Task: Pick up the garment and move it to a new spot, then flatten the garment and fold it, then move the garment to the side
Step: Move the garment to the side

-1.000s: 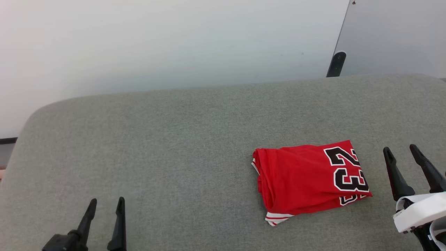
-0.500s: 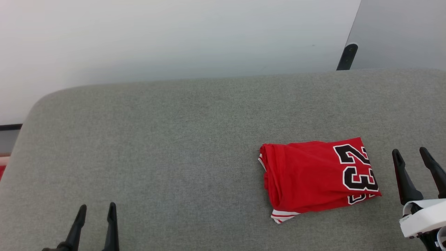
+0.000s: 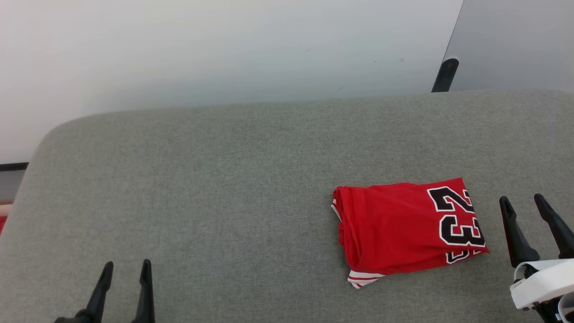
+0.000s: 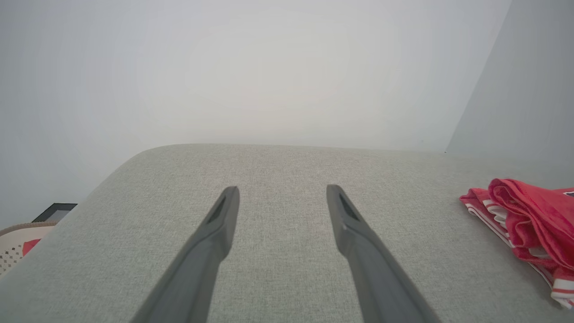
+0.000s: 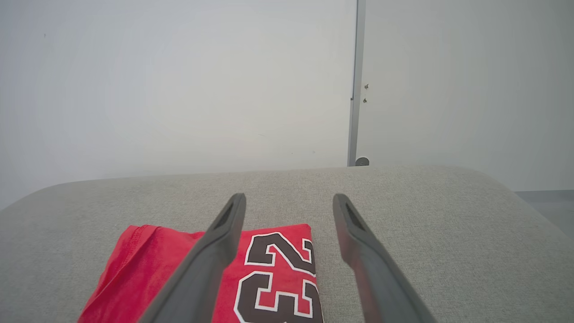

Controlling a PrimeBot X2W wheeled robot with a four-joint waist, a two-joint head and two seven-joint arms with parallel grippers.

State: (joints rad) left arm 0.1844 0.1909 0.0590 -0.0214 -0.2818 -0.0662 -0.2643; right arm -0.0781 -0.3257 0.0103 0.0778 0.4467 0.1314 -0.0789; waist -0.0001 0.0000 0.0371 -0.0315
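With the garment (image 3: 394, 233) lying folded at the right of the grey cushion (image 3: 202, 179), just beside the right gripper (image 3: 520, 198), and that and the left gripper (image 3: 127, 263) both spread wide and empty, probably best to lift away level, never dragging fingertips across the fold.

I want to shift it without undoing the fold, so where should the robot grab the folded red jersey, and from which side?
Probably the bunched left edge of the garment: the layers stack up thick there, giving a raised lip to pinch, while its right edge lies flat. Come in low from the left with the left gripper, which is open.
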